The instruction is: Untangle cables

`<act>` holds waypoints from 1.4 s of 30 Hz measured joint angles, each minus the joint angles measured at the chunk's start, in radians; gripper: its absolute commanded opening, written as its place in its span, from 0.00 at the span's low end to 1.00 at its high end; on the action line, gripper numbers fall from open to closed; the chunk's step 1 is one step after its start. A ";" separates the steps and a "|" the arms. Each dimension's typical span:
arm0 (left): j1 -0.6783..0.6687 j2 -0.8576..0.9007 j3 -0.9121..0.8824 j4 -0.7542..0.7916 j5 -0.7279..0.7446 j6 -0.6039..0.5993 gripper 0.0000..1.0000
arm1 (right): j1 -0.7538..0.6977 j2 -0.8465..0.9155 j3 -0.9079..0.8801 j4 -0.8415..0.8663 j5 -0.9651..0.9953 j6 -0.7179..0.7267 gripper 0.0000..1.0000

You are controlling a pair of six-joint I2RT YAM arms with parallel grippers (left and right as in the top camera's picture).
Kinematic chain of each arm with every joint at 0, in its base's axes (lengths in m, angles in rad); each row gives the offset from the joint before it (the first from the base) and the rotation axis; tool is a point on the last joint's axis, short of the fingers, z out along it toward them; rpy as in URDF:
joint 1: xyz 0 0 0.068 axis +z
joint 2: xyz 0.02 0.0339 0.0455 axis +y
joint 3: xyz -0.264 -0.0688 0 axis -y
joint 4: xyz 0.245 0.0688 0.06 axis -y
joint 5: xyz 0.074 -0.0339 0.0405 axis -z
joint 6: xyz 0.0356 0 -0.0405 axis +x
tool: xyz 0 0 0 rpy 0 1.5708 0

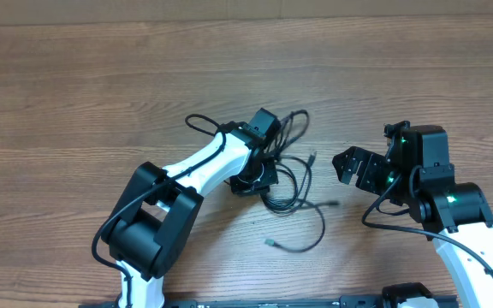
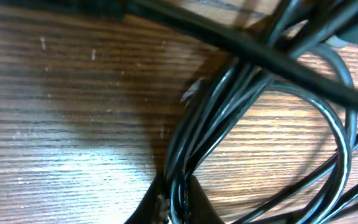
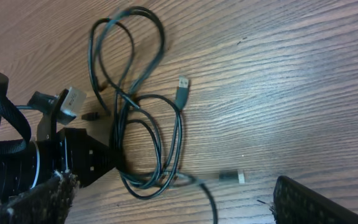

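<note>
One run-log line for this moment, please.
left gripper: shut on cables | right gripper: open, empty, apart from pile | state: tangled loops on table, plug ends free

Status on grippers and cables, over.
Left gripper shut on cables, jaws pinching a bunch of strands. Right gripper open, empty, beside them. Nothing in the way.

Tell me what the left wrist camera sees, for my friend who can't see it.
A bunch of thin black cables is pinched between the closed jaws of the left gripper at the bottom of the picture. The cables fan upward and loop to the right over a brown wooden table.
</note>
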 measured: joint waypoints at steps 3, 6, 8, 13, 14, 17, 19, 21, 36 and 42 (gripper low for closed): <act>0.000 0.000 0.000 0.002 0.000 0.000 0.04 | 0.000 0.000 0.000 0.000 0.000 0.000 1.00; 0.001 0.000 0.000 0.002 0.003 0.000 0.04 | 0.000 0.000 0.000 0.000 0.000 0.000 1.00; 0.005 0.000 0.000 0.002 0.012 0.000 0.04 | 0.000 0.000 0.000 0.001 0.000 0.000 1.00; 0.020 -0.001 -0.001 0.003 0.042 0.000 0.04 | 0.000 0.000 0.000 0.000 -0.001 0.000 1.00; 0.023 -0.004 -0.004 0.006 0.045 0.000 0.04 | 0.000 0.000 0.000 0.000 -0.001 0.000 1.00; 0.025 -0.041 -0.018 0.010 0.044 0.000 0.04 | 0.000 0.000 0.000 0.000 -0.008 0.000 1.00; 0.025 -0.095 -0.024 0.016 0.044 0.001 0.04 | 0.000 0.000 0.000 0.001 -0.017 0.000 1.00; 0.025 -0.189 -0.025 0.029 0.039 0.005 0.04 | 0.000 0.000 0.000 0.001 -0.030 0.000 1.00; 0.025 -0.593 -0.025 0.065 -0.052 -0.009 0.04 | 0.000 0.000 0.000 0.084 -0.342 -0.088 1.00; 0.025 -0.596 -0.025 0.067 -0.054 -0.027 0.04 | 0.000 0.000 0.000 0.084 -0.419 -0.120 1.00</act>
